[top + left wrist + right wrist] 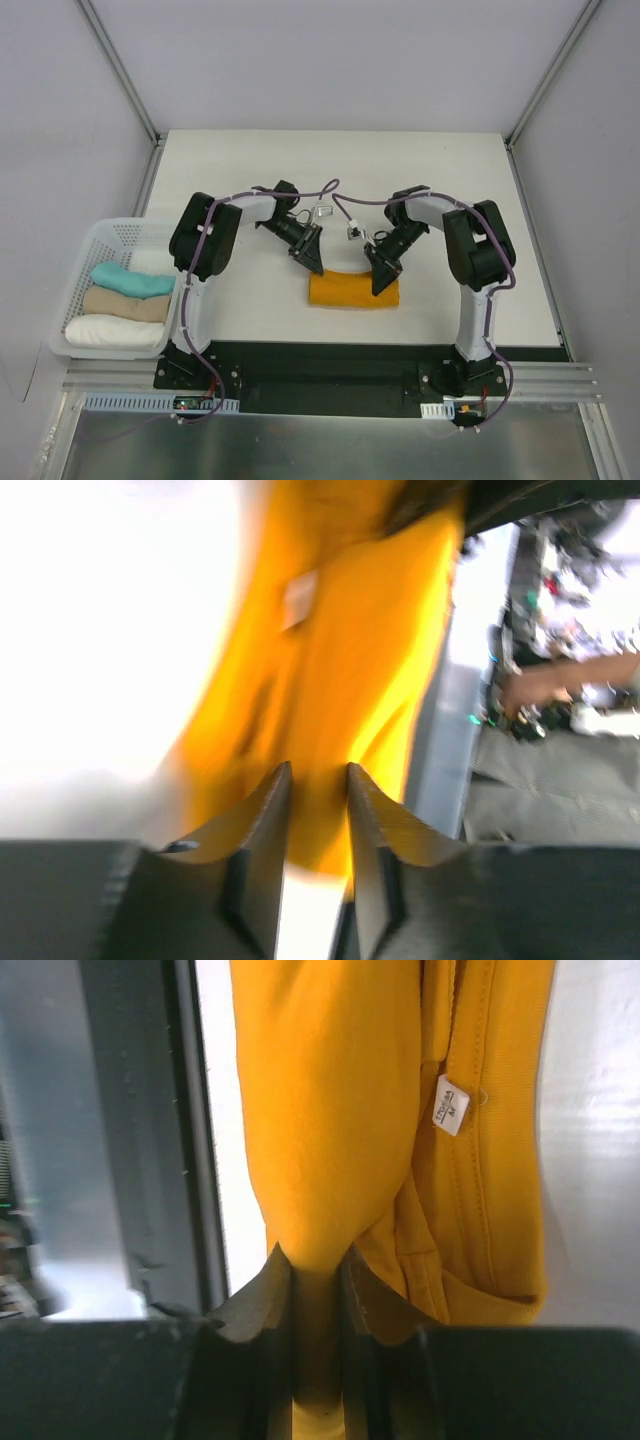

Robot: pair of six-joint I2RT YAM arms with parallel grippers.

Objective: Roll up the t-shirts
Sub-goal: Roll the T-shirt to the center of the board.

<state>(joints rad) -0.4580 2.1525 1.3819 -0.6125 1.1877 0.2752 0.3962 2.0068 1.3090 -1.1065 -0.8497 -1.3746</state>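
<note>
The orange t-shirt (352,290) lies as a short folded bundle on the white table, near the front middle. My left gripper (315,264) is at its far left corner. In the blurred left wrist view the jaws stand narrowly apart with the edge of the orange cloth (340,660) between the tips (318,770). My right gripper (383,282) is at the bundle's right end. In the right wrist view (318,1260) it is shut on a thick fold of the orange cloth (320,1110). A white neck label (452,1105) shows beside that fold.
A white mesh basket (92,238) stands off the table's left edge. It holds rolled teal (130,279), tan (125,305) and white (110,332) t-shirts. A black base strip (330,360) runs along the table's near edge.
</note>
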